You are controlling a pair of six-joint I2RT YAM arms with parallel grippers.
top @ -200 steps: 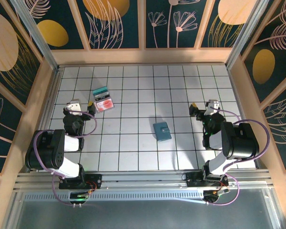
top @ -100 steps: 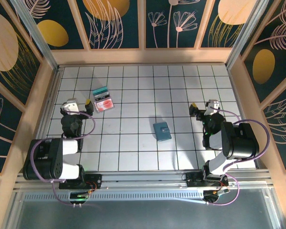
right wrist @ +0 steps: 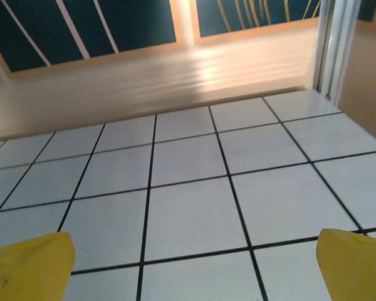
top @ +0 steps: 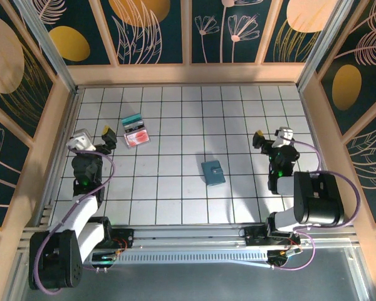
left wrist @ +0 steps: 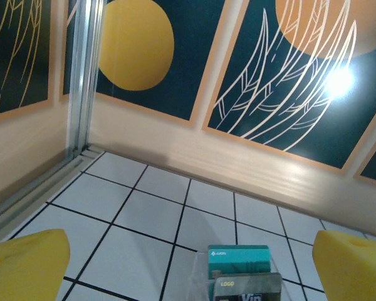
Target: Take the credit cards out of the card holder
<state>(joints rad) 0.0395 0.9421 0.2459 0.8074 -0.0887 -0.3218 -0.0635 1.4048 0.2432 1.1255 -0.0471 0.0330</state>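
Note:
A small slate-blue wallet lies closed and flat on the white tiled floor, a little right of centre. The credit cards are in the card holder, a clear stand. My left gripper hovers open at the left side, far left of the wallet; its yellow fingertips stand wide apart with nothing between them. At the right side my right gripper is open too, right of the wallet and a little beyond it, and its yellow fingertips frame bare tiles.
A clear stand with a teal card and a red-pink one sits just right of and beyond the left gripper; in the left wrist view the stand lies low ahead. Wooden walls ring the floor.
The left arm has stretched out, carrying its gripper left and slightly farther from the base. The right arm has straightened and its gripper has shifted slightly away. Both stay open.

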